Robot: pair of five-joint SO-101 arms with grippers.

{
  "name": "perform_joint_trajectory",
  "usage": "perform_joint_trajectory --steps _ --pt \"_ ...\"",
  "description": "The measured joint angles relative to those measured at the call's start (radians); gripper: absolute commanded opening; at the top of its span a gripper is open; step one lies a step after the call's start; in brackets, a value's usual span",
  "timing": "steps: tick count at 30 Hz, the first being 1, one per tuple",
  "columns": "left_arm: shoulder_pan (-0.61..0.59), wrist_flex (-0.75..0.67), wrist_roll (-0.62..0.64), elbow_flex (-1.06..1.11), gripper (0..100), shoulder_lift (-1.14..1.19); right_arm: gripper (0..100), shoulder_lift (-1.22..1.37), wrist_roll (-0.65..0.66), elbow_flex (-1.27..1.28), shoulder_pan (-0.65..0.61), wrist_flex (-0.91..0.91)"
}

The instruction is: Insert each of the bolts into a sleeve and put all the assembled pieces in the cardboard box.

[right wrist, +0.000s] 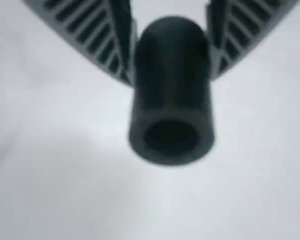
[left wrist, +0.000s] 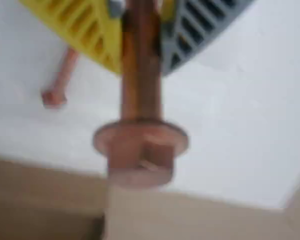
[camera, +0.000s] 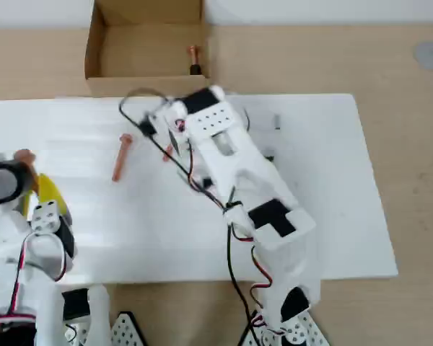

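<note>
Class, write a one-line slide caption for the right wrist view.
Right gripper shut on a black cylindrical sleeve, its open bore in full view, over a white board.

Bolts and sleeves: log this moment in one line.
left gripper: shut on bolt | right gripper: shut on sleeve | box: one assembled piece | mat: two loose bolts

A copper bolt [left wrist: 140, 100] with a flanged head juts head-first from the left gripper [left wrist: 140, 22], clamped by its shank. A black sleeve [right wrist: 171, 95] sits pinched in the right gripper [right wrist: 171, 35], open bore facing outward. Two more bolts lie flat on the white mat [camera: 325, 216], and one assembled piece [camera: 193, 60] rests inside the open cardboard box [camera: 94, 50], near a side wall.
</note>
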Motion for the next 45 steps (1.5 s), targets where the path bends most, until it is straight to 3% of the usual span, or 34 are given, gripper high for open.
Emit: perform_joint_trajectory --steps 6,14,22,28,35,39,45 --pt "-0.074 -0.072 0.0 0.038 1 -0.141 1.0 -0.146 -0.002 -0.133 0.006 0.005" --pt "-0.078 -0.264 0.0 0.281 1 -0.292 1.0 -0.531 0.0 -0.135 -0.055 0.006" --pt "-0.078 -0.434 0.072 0.387 1 -0.29 1.0 -0.944 0.0 0.219 -0.109 -0.049" --pt "0.006 -0.466 0.239 0.385 1 -0.29 1.0 -1.25 0.0 0.787 -0.15 -0.388" --pt "0.229 -0.466 0.367 0.338 1 -0.292 1.0 -1.514 0.0 1.387 -0.245 -0.918" --pt "0.327 -0.466 0.37 0.325 1 -0.292 1.0 -1.539 0.0 1.528 -0.27 -1.162" --pt "0.377 -0.466 0.37 0.295 1 -0.288 1.0 -1.545 0.0 1.602 -0.281 -1.409"
